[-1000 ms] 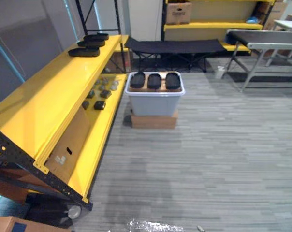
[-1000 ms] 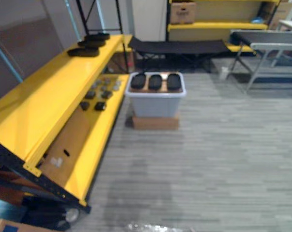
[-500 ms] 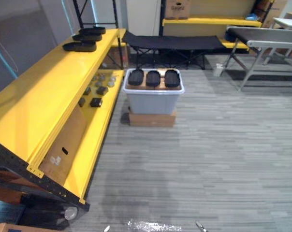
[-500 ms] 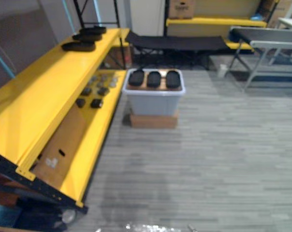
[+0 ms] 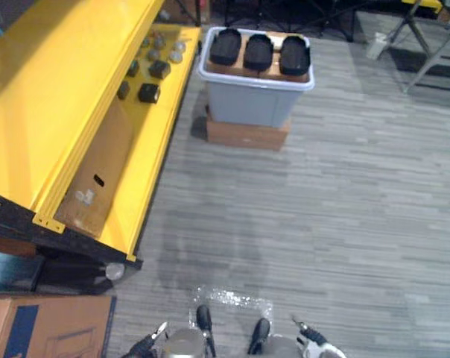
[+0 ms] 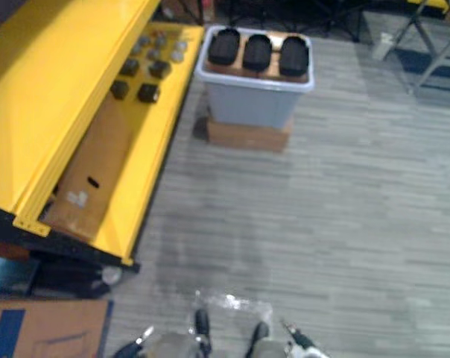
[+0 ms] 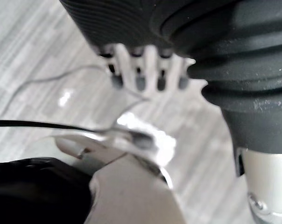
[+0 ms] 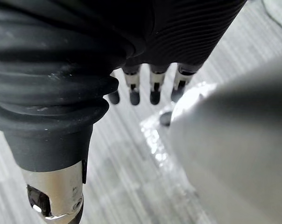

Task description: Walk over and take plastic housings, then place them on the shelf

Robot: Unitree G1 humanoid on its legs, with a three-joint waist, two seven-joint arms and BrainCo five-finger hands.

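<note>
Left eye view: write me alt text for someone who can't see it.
Three black plastic housings lie side by side at the top of a grey bin, which stands on a brown box on the grey floor. To the bin's left runs a yellow shelf, with small dark parts on its lower level.

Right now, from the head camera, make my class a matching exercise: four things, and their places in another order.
Things:
1 black housings
2 grey bin
3 small dark parts
4 cardboard sheet

Places:
a lower yellow shelf, near end
b on the brown box
c in the bin's top
d lower yellow shelf, far end

Pairs: 1-c; 2-b; 3-d; 4-a
</note>
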